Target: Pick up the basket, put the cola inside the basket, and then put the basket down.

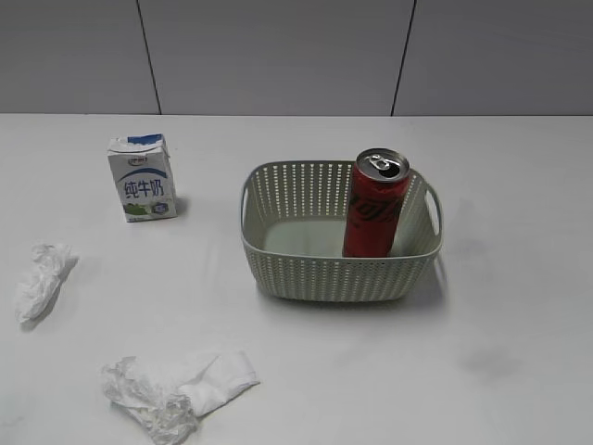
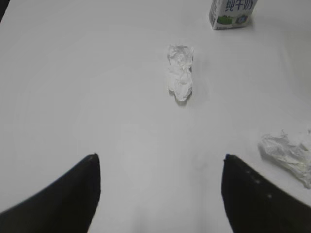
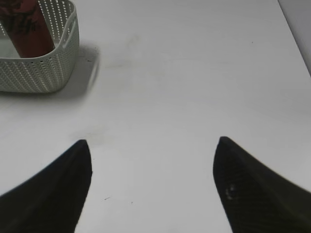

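Sage-green perforated basket (image 1: 315,273) — red, black-lettered cola (image 1: 375,215) — white-and-blue carton (image 1: 142,178)

Milk carton (image 1: 142,178): blue Chinese "纯牛奶" on front; cola (image 1: 375,205): black script lettering, unreadable.

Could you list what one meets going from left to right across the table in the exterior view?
Small crumpled tissue → milk carton → larger crumpled tissue → basket → cola, standing upright inside the basket at its right end.
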Motion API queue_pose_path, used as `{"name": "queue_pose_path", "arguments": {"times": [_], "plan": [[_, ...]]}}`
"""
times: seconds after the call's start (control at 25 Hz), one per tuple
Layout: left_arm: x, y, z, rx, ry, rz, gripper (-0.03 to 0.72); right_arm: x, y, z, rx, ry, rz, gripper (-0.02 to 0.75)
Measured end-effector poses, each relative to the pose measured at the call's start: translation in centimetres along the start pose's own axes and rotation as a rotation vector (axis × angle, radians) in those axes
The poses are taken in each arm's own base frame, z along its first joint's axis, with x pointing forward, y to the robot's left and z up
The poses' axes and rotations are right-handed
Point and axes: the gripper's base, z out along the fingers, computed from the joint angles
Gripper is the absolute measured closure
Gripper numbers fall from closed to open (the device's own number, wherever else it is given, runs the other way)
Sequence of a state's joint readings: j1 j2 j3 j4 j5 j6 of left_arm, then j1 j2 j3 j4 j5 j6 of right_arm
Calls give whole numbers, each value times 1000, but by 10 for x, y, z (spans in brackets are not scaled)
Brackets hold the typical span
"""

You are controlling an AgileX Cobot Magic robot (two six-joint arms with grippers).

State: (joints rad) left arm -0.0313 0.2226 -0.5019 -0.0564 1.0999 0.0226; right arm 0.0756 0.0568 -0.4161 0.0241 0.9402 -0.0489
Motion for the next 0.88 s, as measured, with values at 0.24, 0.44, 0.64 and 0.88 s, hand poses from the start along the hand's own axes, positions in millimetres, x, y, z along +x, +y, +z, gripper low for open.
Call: {"name": "queue_pose_path", "arguments": {"times": [0.24,0.44,0.64,0.88], "plan": [[9,-1,-12,0,-98,0,99,0,0,0,0,0,0,147],[17,-1,-21,1,-184,2,99,0,0,0,0,0,0,147],[19,-1,-23,0,-202,-3,99,3,0,-6,2,-46,-1,147],[19,-1,-23,-3,-206,-3,99,4,0,-8,2,-59,-1,147]]}}
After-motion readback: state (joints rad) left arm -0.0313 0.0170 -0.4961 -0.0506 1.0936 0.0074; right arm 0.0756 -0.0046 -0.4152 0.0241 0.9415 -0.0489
